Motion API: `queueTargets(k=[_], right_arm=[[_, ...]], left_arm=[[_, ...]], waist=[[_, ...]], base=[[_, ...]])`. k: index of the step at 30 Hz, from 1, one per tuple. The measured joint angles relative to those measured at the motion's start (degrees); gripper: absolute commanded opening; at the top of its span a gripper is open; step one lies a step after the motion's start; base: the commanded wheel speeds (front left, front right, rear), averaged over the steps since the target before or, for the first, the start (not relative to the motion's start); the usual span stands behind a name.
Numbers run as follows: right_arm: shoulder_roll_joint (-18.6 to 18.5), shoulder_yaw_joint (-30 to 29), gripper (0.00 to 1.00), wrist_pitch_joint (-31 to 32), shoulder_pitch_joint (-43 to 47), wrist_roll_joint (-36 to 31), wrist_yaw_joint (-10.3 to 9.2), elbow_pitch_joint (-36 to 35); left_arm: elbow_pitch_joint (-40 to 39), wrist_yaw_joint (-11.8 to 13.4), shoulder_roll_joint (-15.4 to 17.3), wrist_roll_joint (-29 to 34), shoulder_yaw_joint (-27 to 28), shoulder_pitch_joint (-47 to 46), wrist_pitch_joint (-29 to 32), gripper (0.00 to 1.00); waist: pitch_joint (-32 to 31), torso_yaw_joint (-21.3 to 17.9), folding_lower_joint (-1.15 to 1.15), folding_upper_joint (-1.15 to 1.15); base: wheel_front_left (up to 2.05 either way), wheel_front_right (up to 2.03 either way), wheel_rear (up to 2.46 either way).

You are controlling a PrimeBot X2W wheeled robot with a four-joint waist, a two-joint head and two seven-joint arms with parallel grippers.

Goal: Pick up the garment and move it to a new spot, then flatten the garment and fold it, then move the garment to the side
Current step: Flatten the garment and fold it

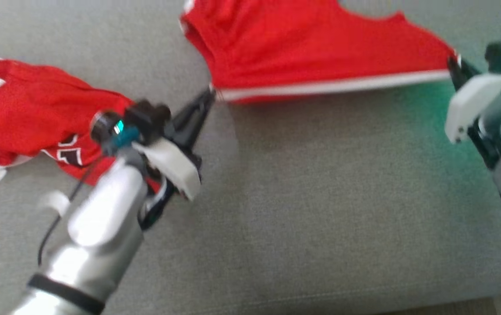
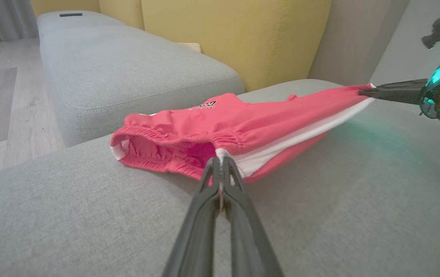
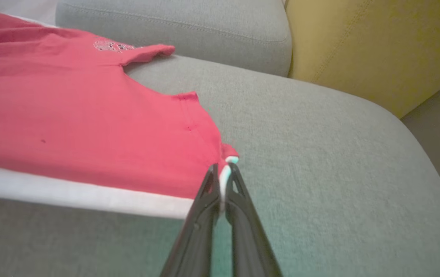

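The garment (image 1: 320, 52) is a pair of red shorts with a white side stripe, stretched between my two grippers over the grey sofa seat (image 1: 320, 210). My left gripper (image 1: 211, 92) is shut on the waistband corner at the stripe's end. My right gripper (image 1: 453, 61) is shut on the leg-hem corner at the stripe's other end. In the left wrist view the garment (image 2: 220, 127) shows its elastic waistband, pinched by my left gripper (image 2: 220, 161), with the right gripper (image 2: 362, 92) at the far end. In the right wrist view my right gripper (image 3: 223, 169) clamps the garment (image 3: 89, 127) at its hem corner.
A second red garment (image 1: 27, 118) with white trim lies crumpled on the seat at the left, behind my left forearm. Yellow back cushions (image 2: 235, 34) stand behind the seat. Another grey seat section (image 2: 127, 65) and wooden floor (image 2: 0, 96) lie beyond.
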Motion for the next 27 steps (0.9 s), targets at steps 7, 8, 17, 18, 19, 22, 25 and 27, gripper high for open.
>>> queueTargets(k=[7, 8, 17, 18, 19, 22, 25, 27], right_arm=[[-8.3, 8.2, 0.00, 8.1, 10.4, 12.2, 0.00, -13.4], [-9.6, 8.7, 0.00, 9.1, 11.9, 13.4, 0.00, -15.4], [-17.8, 4.3, 0.00, 20.7, 28.4, 19.5, 0.01, -34.0], [-18.1, 2.5, 0.00, 21.6, 29.8, 19.4, 0.01, -35.6], [-18.1, 0.6, 0.00, 22.3, 31.1, 19.0, 0.01, -37.3], [-17.9, -4.6, 0.00, 24.7, 33.2, 16.3, 0.01, -42.2], [-16.5, -9.1, 0.00, 26.7, 33.3, 12.3, 0.01, -46.5], [-15.2, -11.8, 0.00, 27.9, 33.3, 10.0, 0.01, -48.9]], left_arm=[[-5.9, 0.0, 0.8, 0.1, -0.5, 8.9, 0.0, 0.00], [-6.7, 0.0, 1.1, 0.1, -0.5, 10.1, 0.0, 0.00], [-16.2, 0.7, 4.2, 0.1, -2.8, 21.0, 1.5, 0.00], [-17.4, 1.0, 4.3, 0.1, -2.9, 21.5, 1.8, 0.00], [-18.4, 1.1, 4.5, 0.1, -2.9, 21.8, 2.0, 0.00], [-20.9, 2.1, 5.0, 0.1, -2.8, 21.8, 2.7, 0.00], [-21.7, 2.5, 5.2, 0.1, -2.6, 21.2, 2.9, 0.00], [-22.1, 2.6, 5.2, 0.1, -2.4, 20.0, 3.0, 0.00]], waist=[[-5.5, 0.7, 0.00, 0.00], [-6.2, 0.7, 0.00, 0.00], [-11.3, 0.2, 0.00, 0.00], [-11.5, 0.1, 0.00, 0.00], [-11.5, 0.0, 0.00, 0.00], [-10.8, -0.1, 0.00, 0.00], [-9.7, 0.0, 0.00, 0.00], [-8.9, 0.2, 0.00, 0.00]], base=[[0.00, 0.00, 0.00], [0.00, 0.00, 0.00], [0.00, 0.00, 0.00], [0.00, 0.00, 0.00], [0.00, 0.00, 0.00], [0.00, 0.00, 0.00], [0.00, 0.00, 0.00], [0.00, 0.00, 0.00]])
